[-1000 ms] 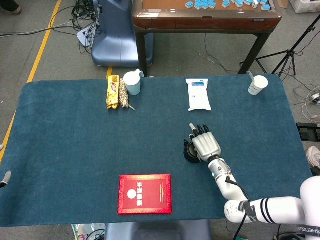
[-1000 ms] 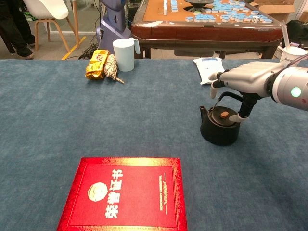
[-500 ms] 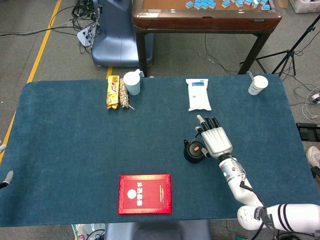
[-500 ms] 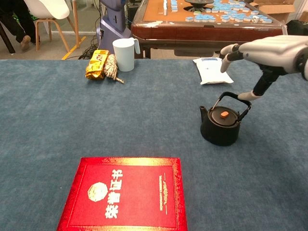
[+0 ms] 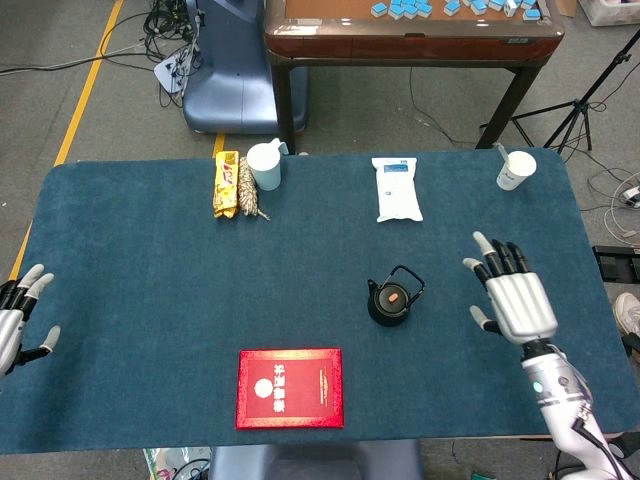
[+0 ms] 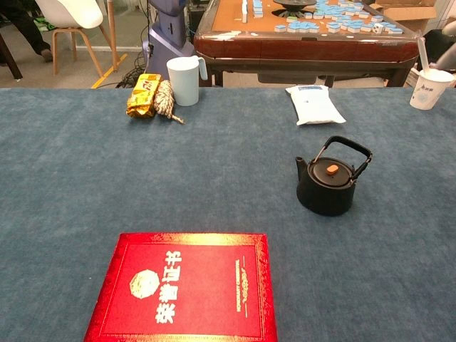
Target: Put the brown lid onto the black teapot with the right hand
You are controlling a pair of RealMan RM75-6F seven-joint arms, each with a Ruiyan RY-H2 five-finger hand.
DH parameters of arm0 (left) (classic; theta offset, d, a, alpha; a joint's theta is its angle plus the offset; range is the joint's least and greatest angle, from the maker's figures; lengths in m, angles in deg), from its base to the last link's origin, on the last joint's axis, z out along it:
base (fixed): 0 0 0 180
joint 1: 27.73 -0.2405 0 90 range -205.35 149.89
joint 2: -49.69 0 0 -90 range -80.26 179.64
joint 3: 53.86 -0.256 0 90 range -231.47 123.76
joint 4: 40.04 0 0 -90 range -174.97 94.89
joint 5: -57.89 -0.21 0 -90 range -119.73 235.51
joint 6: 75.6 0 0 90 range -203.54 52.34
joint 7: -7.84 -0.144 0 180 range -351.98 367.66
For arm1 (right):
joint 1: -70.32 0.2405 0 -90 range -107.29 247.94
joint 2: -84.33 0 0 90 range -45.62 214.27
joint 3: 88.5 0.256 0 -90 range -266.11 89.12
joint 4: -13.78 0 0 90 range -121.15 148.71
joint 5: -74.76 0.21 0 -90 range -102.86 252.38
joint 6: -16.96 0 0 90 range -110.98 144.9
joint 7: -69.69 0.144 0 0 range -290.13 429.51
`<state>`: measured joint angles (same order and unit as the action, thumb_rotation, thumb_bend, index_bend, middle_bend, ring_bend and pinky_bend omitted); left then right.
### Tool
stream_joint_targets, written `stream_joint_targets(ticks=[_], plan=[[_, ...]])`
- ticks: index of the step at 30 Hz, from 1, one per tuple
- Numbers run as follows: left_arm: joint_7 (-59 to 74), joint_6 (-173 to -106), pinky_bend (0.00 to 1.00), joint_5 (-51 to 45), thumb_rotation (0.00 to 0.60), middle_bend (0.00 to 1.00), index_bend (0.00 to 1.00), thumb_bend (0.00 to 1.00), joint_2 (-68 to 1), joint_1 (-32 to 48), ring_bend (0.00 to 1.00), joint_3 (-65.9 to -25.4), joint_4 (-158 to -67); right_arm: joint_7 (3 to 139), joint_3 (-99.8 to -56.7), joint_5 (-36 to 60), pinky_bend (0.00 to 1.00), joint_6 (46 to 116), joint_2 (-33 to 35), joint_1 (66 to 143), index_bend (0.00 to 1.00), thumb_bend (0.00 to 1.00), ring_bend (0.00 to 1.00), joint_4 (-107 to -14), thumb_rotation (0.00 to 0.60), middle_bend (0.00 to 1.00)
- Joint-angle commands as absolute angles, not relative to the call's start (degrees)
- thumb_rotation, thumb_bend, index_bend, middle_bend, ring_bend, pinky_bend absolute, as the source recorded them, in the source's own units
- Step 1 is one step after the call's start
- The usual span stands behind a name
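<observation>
The black teapot point(image 5: 393, 299) point(image 6: 328, 184) stands upright on the blue table, right of centre, its handle raised. Its lid sits on top, showing a small brown knob point(image 5: 394, 296) point(image 6: 332, 169). My right hand point(image 5: 513, 297) hovers well to the right of the teapot, fingers spread, holding nothing. At the far left edge of the head view my left hand point(image 5: 18, 314) is also spread and empty. Only my right hand's fingertips appear in the chest view, at the right edge.
A red booklet point(image 5: 290, 388) point(image 6: 185, 286) lies near the front edge. At the back stand a pale blue mug point(image 5: 265, 165) point(image 6: 184, 80), a yellow snack pack point(image 5: 226, 183), a white pouch point(image 5: 396, 188) point(image 6: 314, 104) and a paper cup point(image 5: 515, 170) point(image 6: 428, 87).
My right hand has left the teapot and drawn back to the right, almost out of the chest view. My left hand has come into the head view at the left edge.
</observation>
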<state>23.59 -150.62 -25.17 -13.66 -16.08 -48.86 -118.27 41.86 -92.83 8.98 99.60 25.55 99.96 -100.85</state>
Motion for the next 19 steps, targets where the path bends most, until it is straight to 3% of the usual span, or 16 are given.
stream_joint_targets(ticks=[1, 9, 19], plan=[[20.67, -149.63, 0.00, -24.95, 0.600, 0.00, 0.07, 0.39, -13.11, -14.83, 0.00, -48.47, -120.96, 46.67, -95.08, 4.38, 0.00, 103.00, 28.87, 95.32, 0.23, 0.29, 0.00, -100.52, 0.600, 0.00], [14.91, -149.25, 0.00, -25.04, 0.600, 0.00, 0.07, 0.39, -13.36, -13.52, 0.00, -48.41, -125.77, 53.10, -95.99, -0.97, 0.00, 104.71, 30.81, 89.52, 0.23, 0.29, 0.00, -97.19, 0.600, 0.00], [9.83, -147.42, 0.00, -24.02, 0.600, 0.00, 0.07, 0.39, -14.70, -11.94, 0.00, -48.63, -127.91, 56.83, -94.18, -2.68, 0.00, 102.81, 29.75, 86.19, 0.23, 0.29, 0.00, -92.92, 0.600, 0.00]])
